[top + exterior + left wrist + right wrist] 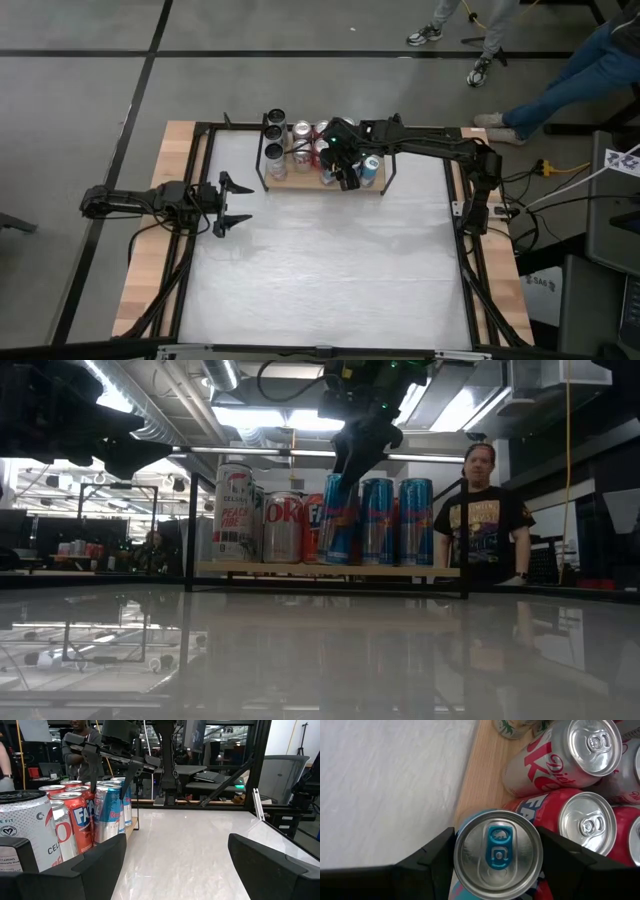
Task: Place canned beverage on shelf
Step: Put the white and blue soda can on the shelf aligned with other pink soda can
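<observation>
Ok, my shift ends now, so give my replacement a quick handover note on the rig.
Right gripper: jaws around the top of a tall blue drink can standing on the small light-wood shelf with black rods; release not confirmed.
Left gripper: open, empty, waiting above the white tabletop at its left side.
Done: blue can on shelf beside other cans.
Still to do, right gripper: open, withdraw.
</observation>
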Available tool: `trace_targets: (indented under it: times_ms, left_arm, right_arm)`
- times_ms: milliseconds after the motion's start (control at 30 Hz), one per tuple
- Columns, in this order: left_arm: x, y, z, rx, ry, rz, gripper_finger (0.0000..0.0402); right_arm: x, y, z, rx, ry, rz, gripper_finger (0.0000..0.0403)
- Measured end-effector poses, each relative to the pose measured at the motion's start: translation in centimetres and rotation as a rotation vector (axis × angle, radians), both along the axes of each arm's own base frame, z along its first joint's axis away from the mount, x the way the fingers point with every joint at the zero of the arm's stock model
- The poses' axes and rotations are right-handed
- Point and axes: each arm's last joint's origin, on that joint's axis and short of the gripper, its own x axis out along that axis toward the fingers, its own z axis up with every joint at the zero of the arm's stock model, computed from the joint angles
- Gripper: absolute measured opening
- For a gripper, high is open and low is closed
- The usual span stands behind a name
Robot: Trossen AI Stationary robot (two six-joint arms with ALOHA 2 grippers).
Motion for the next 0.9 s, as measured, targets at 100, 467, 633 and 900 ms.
trace_targets:
  times_ms: [100,467,633,900]
  left_arm:
    - [0.00,0.00,-0.01,0.000,0.000,0.000,0.0345]
    - [0.00,0.00,-0.01,0.000,0.000,0.000,0.0345]
    - [0.00,0.00,-0.01,0.000,0.000,0.000,0.0345]
    - [0.00,0.00,-0.01,0.000,0.000,0.000,0.0345]
  right_arm:
    - [0.00,0.00,0.00,0.000,0.000,0.000,0.0234]
    - [0.18,-0.02,0.09,-0.002,-0.021,0.001,0.0234]
    - [0.17,-0.04,0.08,-0.002,-0.021,0.001,0.0241]
    - [0.19,-0.08,0.11,-0.006,-0.024,0.000,0.0288]
